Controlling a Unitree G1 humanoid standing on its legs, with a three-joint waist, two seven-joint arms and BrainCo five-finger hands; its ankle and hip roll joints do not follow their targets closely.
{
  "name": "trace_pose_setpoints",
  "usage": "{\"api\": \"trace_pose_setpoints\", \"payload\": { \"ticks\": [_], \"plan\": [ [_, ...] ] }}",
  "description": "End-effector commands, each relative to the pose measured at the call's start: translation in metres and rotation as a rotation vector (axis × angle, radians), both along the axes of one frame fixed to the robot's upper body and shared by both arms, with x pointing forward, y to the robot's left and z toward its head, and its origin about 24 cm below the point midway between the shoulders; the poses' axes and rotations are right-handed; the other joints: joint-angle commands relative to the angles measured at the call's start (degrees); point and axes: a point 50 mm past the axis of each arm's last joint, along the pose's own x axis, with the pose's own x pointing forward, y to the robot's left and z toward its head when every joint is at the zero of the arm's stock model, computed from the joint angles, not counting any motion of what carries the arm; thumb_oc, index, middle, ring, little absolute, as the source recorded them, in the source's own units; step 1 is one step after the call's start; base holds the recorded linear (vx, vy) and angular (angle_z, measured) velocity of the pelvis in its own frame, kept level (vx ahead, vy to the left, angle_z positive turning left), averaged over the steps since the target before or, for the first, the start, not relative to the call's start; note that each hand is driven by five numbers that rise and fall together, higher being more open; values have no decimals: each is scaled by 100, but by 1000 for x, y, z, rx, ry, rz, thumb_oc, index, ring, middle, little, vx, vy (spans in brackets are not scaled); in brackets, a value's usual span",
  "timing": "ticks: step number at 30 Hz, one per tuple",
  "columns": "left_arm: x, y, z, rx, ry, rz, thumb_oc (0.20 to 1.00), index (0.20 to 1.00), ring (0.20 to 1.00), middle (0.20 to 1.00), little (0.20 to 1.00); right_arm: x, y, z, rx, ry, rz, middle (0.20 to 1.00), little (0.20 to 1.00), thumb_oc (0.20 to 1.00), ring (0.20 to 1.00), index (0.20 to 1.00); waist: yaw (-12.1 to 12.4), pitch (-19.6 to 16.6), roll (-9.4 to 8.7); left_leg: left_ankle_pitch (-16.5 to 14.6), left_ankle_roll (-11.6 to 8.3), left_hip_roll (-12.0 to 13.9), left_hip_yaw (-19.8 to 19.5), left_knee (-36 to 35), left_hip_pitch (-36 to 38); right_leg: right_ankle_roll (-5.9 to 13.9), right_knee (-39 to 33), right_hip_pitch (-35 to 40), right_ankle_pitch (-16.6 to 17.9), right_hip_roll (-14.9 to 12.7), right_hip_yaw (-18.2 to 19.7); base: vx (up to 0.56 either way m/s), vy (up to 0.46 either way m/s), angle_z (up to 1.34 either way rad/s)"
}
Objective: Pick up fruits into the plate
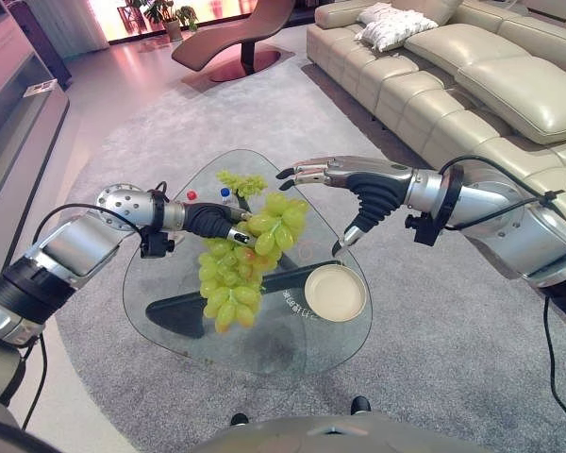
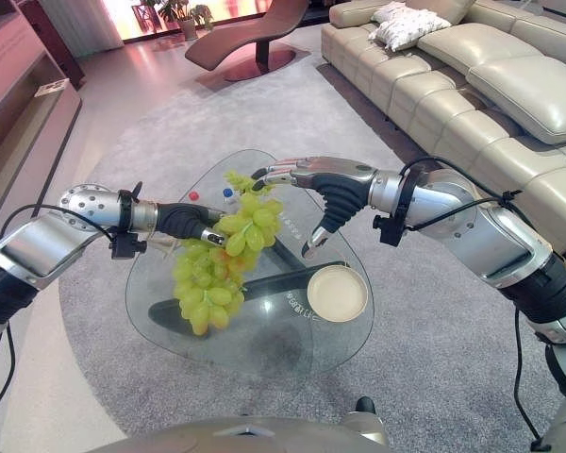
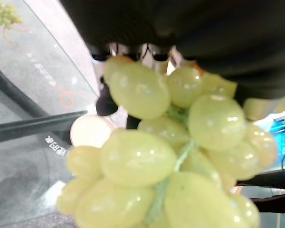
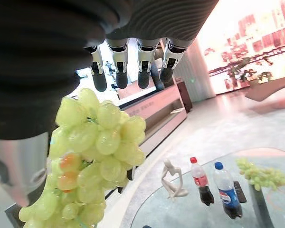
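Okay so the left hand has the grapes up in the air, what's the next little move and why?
Probably swing the left hand toward the robot's right and pass the grapes to the open right hand. The grape bunch hangs from the left hand's fingers above the glass table, off to the plate's left, and the plate looks empty. The right hand, fingers straight, hovers nearby holding nothing.

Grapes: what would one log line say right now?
left hand: holds grapes above table | right hand: open, alongside | plate: empty

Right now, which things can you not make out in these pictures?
- Left hand fingers: partly hidden behind the held grape bunch in both eye views and the left wrist view.
- Bottles: tiny in the eye views, partly behind the grapes.
- Plate: partly covered by grapes in the left wrist view.
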Motion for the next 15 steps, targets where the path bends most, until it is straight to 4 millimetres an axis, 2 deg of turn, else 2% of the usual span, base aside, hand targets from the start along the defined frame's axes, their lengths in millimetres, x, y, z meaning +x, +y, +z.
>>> {"api": "trace_pose_setpoints", "payload": {
  "ticks": [1, 15],
  "plan": [
    [3, -14, 57, -54, -163, -97, 200, 200, 200, 200, 200, -9, 13, 21, 81, -95, 83, 1000, 1000, 1000, 1000, 1000, 27, -150, -255, -636, 164, -215, -147, 190, 2, 246, 266, 203, -492, -197, 71, 0, 0, 0],
    [2, -40, 51, -152, -141, -155, 200, 200, 200, 200, 200, -11, 30, 16, 169, -66, 122, 1000, 1000, 1000, 1000, 1000, -10, -161, -269, -660, 169, -196, -76, 209, 47, 256, 283, 199, -495, -208, 101, 1, 0, -1]
  ]
}}
